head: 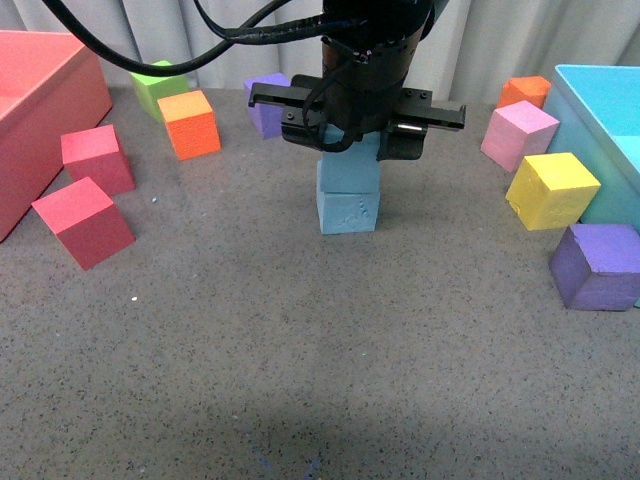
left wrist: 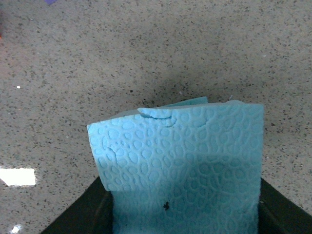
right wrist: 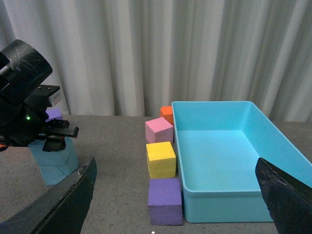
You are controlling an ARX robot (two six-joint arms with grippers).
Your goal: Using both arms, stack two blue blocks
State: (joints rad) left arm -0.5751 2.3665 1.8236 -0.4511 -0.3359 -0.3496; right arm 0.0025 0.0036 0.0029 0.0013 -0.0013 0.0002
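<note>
Sitting one on the other right beneath the left tool (head: 350, 150), the two sky-blue foam cubes form a short column on the speckled grey tabletop (head: 300, 350). The upper blue block (head: 348, 168) rests squarely on the lower blue block (head: 348, 212), whose front face carries faint embossed marks. Up close, the left wrist view shows a pebbled, cell-like texture and a small dark speck on the foam. The left tool is opening around the upper blue block, with a black finger (left wrist: 90, 214) on each side. The right tool (right wrist: 175, 168) stands well off from the stack, its fingers spread wide and holding nothing. A light-blue bin (right wrist: 224, 207) and a yellow cube (right wrist: 161, 158) lie ahead of it.
</note>
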